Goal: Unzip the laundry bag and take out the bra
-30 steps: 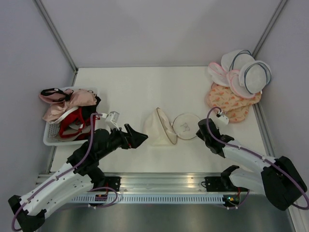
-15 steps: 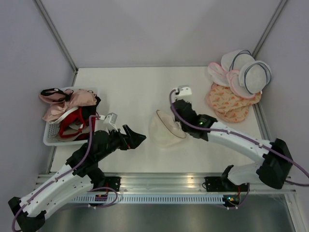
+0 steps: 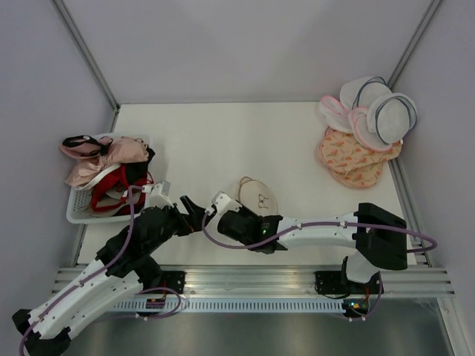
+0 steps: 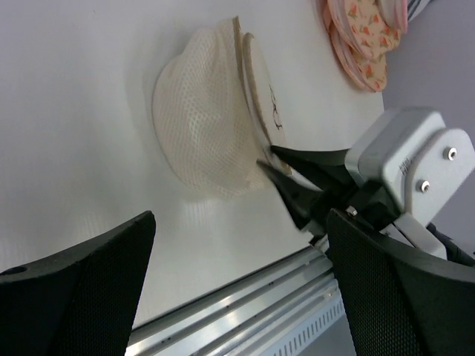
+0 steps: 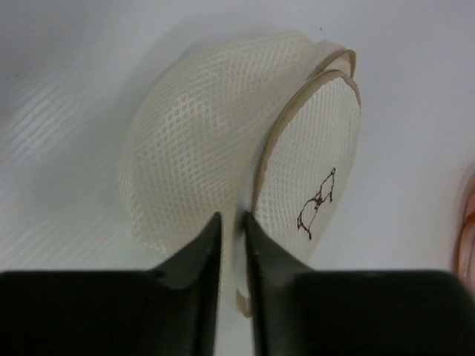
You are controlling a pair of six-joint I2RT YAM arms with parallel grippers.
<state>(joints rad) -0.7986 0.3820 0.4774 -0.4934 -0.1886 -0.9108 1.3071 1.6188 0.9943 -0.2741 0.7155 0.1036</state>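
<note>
Laundry bag (image 3: 257, 194) flap folded shut, right claw (image 5: 231, 222) now at its rim

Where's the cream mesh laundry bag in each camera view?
Top external: laundry bag in the middle of the picture, on the table.
Left wrist: upper middle.
Right wrist: fills the centre.
Shared landmark: the dark bra drawing on its face.

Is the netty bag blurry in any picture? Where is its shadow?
Right wrist view: the laundry bag shows its mesh holes sharply, but the right gripper's fingers, close to the lens, look soft-edged. Left wrist view: the bag drops a faint soft shadow on the table by its lower edge. Top view: even, soft light.
</note>
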